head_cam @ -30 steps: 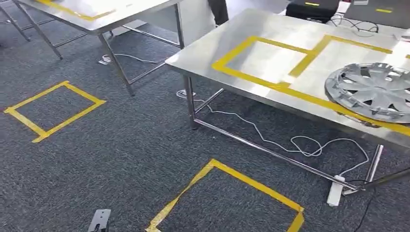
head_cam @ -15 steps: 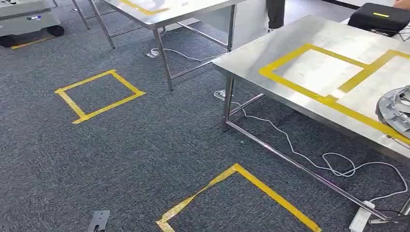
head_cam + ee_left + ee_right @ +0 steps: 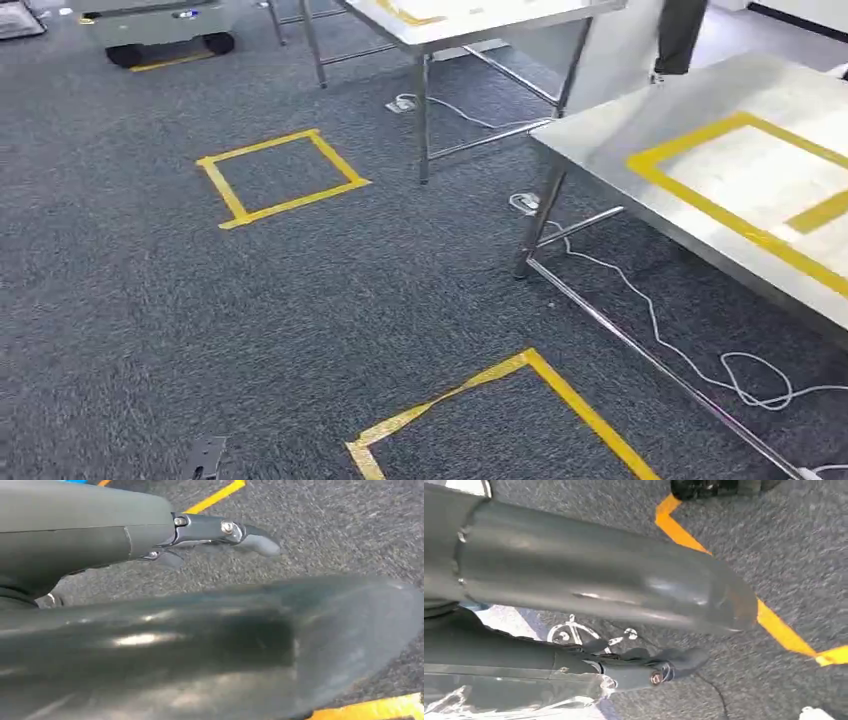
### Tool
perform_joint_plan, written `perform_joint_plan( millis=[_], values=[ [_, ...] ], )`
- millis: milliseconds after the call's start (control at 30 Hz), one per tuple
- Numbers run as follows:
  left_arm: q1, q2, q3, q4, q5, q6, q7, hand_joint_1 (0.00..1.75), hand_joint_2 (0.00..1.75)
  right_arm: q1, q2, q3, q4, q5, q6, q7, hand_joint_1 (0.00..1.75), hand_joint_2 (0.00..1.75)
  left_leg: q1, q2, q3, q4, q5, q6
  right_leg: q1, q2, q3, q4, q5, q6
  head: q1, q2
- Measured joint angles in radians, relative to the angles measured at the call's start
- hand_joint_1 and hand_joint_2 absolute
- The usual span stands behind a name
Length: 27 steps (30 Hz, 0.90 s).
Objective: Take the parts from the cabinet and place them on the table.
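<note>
The steel table (image 3: 620, 130) with yellow taped rectangles (image 3: 740, 190) stands at the right of the head view. My left hand (image 3: 200, 630) hangs over the grey carpet, fingers (image 3: 250, 540) stretched out and holding nothing. My right hand (image 3: 599, 590) hangs the same way with its fingers (image 3: 674, 665) apart and empty. Behind it, a shiny silver spoked part (image 3: 499, 700) shows at the picture's edge.
A second steel table (image 3: 470, 15) stands at the back. Two yellow taped squares (image 3: 280, 178) (image 3: 510, 420) mark the carpet. A white cable (image 3: 680, 350) trails under the near table. A grey wheeled cart (image 3: 160, 25) is far left, and a person's dark legs (image 3: 680, 35) are behind the tables.
The whole picture has swung right, so the camera turned. The silver wheel cover on the table has slid out of the head view on the right. The wheeled cart has come in at the top left.
</note>
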Motion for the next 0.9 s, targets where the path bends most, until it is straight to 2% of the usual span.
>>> perform_joint_plan(
  millis=[33,67,100,133,167,200,233,267,300,333,367,400,433,467,533,567,600,633,667,700,733,767,800,833,867,900],
  values=[
    [0.001,0.001,0.0,0.0,0.001,0.0,0.0,0.0,0.0,-0.002,0.0,0.0,0.0,0.0,0.0,0.0,0.0,0.0,0.002,-0.014,0.002,-0.005,0.006,0.009,-0.002,-0.01,0.004,0.0,-0.004,0.007,-0.002,0.0],
    [0.003,0.001,0.001,0.0,0.002,0.0,0.0,0.0,0.0,-0.002,0.0,0.001,0.0,0.0,0.0,-0.001,0.0,0.0,0.007,-0.025,0.004,-0.008,0.008,0.014,-0.006,0.033,-0.006,0.016,-0.021,0.014,0.003,0.0],
    [0.002,0.001,0.001,0.0,0.001,0.0,0.0,0.0,0.0,-0.001,0.0,0.0,0.0,0.0,0.0,-0.002,0.0,0.0,0.008,-0.037,0.003,-0.007,0.009,0.022,-0.008,0.088,-0.028,0.072,-0.058,0.014,0.009,0.0],
    [-0.001,0.0,0.001,0.0,0.001,0.0,0.0,0.0,0.0,0.001,0.0,0.0,0.0,0.0,0.0,-0.002,0.0,0.0,0.007,-0.049,0.002,-0.007,0.009,0.026,-0.008,0.113,-0.066,0.152,-0.096,0.014,0.011,0.0],
    [-0.002,-0.001,0.001,0.0,0.001,0.0,0.0,0.0,0.0,0.004,0.0,0.0,0.0,0.0,0.0,-0.002,0.0,0.0,0.006,-0.065,0.001,-0.007,0.009,0.028,-0.007,0.125,-0.11,0.242,-0.13,0.015,0.012,0.0],
    [-0.001,-0.001,0.001,0.0,0.001,0.0,0.0,0.0,0.0,0.006,0.0,0.0,0.0,0.0,0.0,-0.002,0.0,0.0,0.005,-0.078,0.002,-0.007,0.008,0.029,-0.007,0.128,-0.144,0.306,-0.148,0.014,0.013,0.0],
    [0.0,0.0,0.001,0.0,0.002,0.0,0.0,0.0,0.0,0.007,0.0,0.0,0.0,0.0,0.001,-0.002,0.0,0.0,0.004,-0.093,0.002,-0.007,0.008,0.029,-0.007,0.129,-0.162,0.327,-0.143,0.013,0.014,0.0],
    [0.002,0.0,0.001,0.0,0.002,0.0,0.0,0.0,0.0,0.007,0.0,0.0,0.0,0.0,0.001,-0.003,0.0,0.0,0.004,-0.108,0.004,-0.006,0.008,0.029,-0.007,0.13,-0.157,0.302,-0.114,0.011,0.013,0.0],
    [0.002,0.0,0.002,0.0,0.002,0.0,0.0,0.0,0.0,0.006,0.0,0.0,0.0,-0.001,0.001,-0.004,0.0,0.0,0.004,-0.124,0.005,-0.006,0.008,0.029,-0.007,0.133,-0.13,0.234,-0.066,0.009,0.014,0.0],
    [0.002,-0.001,0.002,0.0,0.002,0.0,0.0,0.0,0.0,0.006,0.0,0.0,0.0,-0.001,0.001,-0.005,0.0,0.0,0.004,-0.139,0.008,-0.006,0.009,0.028,-0.009,0.147,-0.088,0.139,-0.012,0.006,0.014,0.0],
    [0.001,-0.002,0.002,0.0,0.002,0.0,0.0,0.0,0.0,0.006,0.0,0.0,0.0,-0.001,0.001,-0.005,0.0,0.0,0.006,-0.151,0.009,-0.005,0.008,0.025,-0.013,0.192,-0.05,0.052,0.026,0.004,0.015,0.0],
    [0.0,-0.002,0.002,0.0,0.002,0.0,0.0,0.0,0.0,0.006,0.0,0.0,0.0,-0.001,0.002,-0.005,0.0,0.0,0.001,-0.16,0.004,-0.001,0.008,0.018,-0.019,0.236,-0.042,0.028,0.01,0.002,0.013,0.0],
    [-0.001,-0.001,0.002,0.0,0.002,0.0,0.0,0.0,0.0,0.005,0.0,0.001,0.0,0.0,0.003,-0.005,0.0,0.0,0.004,-0.174,-0.003,0.002,0.01,0.013,-0.019,0.227,-0.031,0.018,0.009,0.003,0.012,0.0],
    [0.0,-0.001,0.002,0.0,0.002,0.0,0.0,0.0,0.0,0.004,0.0,0.001,0.001,0.0,0.004,-0.006,0.0,0.0,0.008,-0.182,-0.009,-0.002,0.016,0.003,-0.015,0.219,-0.034,0.021,0.01,0.0,0.013,0.0],
    [0.005,-0.001,0.002,0.0,0.003,0.0,0.0,0.0,0.0,0.004,0.0,0.001,0.001,0.0,0.004,-0.006,0.0,0.0,0.012,-0.206,-0.013,-0.007,0.023,-0.012,-0.014,0.197,-0.033,0.016,0.016,-0.013,0.012,0.0],
    [0.006,-0.001,0.002,0.0,0.003,0.0,0.0,0.0,0.0,0.004,0.0,0.001,0.001,0.0,0.004,-0.007,0.0,0.0,0.01,-0.157,-0.016,0.005,0.012,-0.014,-0.017,0.18,-0.029,0.009,0.02,-0.019,0.012,0.0],
    [0.005,-0.001,0.002,0.0,0.003,0.0,0.0,0.0,0.0,0.003,0.0,0.001,0.001,0.0,0.004,-0.008,0.0,0.0,0.006,-0.107,-0.035,0.041,-0.015,-0.017,-0.015,0.169,-0.027,0.007,0.021,-0.025,0.001,0.0],
    [0.001,-0.001,0.002,0.0,0.003,0.0,0.0,0.0,0.0,0.005,0.0,0.001,0.001,0.0,0.004,-0.008,0.0,0.0,0.006,-0.083,-0.069,0.108,-0.053,-0.022,-0.013,0.154,-0.027,0.007,0.02,-0.028,-0.003,0.0],
    [-0.003,-0.001,0.002,0.0,0.003,0.0,0.0,0.0,0.0,0.008,0.0,0.001,0.001,0.0,0.004,-0.008,0.0,0.0,0.007,-0.071,-0.111,0.194,-0.093,-0.025,-0.011,0.135,-0.027,0.007,0.018,-0.03,-0.002,0.0],
    [-0.003,-0.001,0.002,0.0,0.004,0.0,0.0,0.0,0.0,0.008,0.0,0.001,0.001,0.0,0.004,-0.008,0.0,0.0,0.009,-0.067,-0.15,0.273,-0.122,-0.028,-0.01,0.116,-0.028,0.007,0.017,-0.032,-0.001,0.0],
    [-0.002,-0.001,0.002,0.0,0.004,0.0,0.0,0.0,0.0,0.008,0.0,0.001,0.001,0.0,0.004,-0.008,0.0,0.0,0.01,-0.067,-0.165,0.305,-0.123,-0.03,-0.01,0.101,-0.027,0.007,0.017,-0.032,-0.002,0.0],
    [0.001,-0.001,0.002,0.0,0.005,0.0,0.0,0.0,0.0,0.007,0.0,0.001,0.001,0.0,0.005,-0.008,0.0,0.0,0.011,-0.066,-0.157,0.291,-0.103,-0.03,-0.01,0.088,-0.026,0.007,0.016,-0.032,-0.002,0.0],
    [0.002,-0.001,0.002,0.0,0.005,0.0,0.0,0.0,0.0,0.005,0.0,0.001,0.001,0.0,0.006,-0.008,0.0,0.0,0.012,-0.063,-0.131,0.241,-0.069,-0.03,-0.01,0.075,-0.025,0.007,0.014,-0.031,-0.002,0.0],
    [0.002,-0.001,0.003,0.0,0.005,0.0,0.0,0.0,0.0,0.004,0.0,0.001,0.001,0.0,0.006,-0.008,0.0,0.0,0.012,-0.051,-0.085,0.158,-0.027,-0.029,-0.01,0.063,-0.022,0.007,0.012,-0.028,-0.002,0.0],
    [0.001,-0.001,0.003,0.0,0.005,0.0,0.0,0.0,0.0,0.003,0.0,0.001,0.001,0.0,0.006,-0.008,0.0,0.0,0.012,-0.023,-0.035,0.073,0.008,-0.028,-0.01,0.053,-0.017,0.007,0.009,-0.024,-0.003,0.0],
    [-0.002,-0.002,0.003,0.0,0.005,0.0,0.0,0.0,0.0,0.003,0.0,0.001,0.001,0.0,0.006,-0.008,0.0,0.0,0.005,0.038,0.001,0.011,0.007,-0.03,-0.002,0.043,-0.016,0.008,0.003,-0.016,-0.003,0.0]
  ],
)
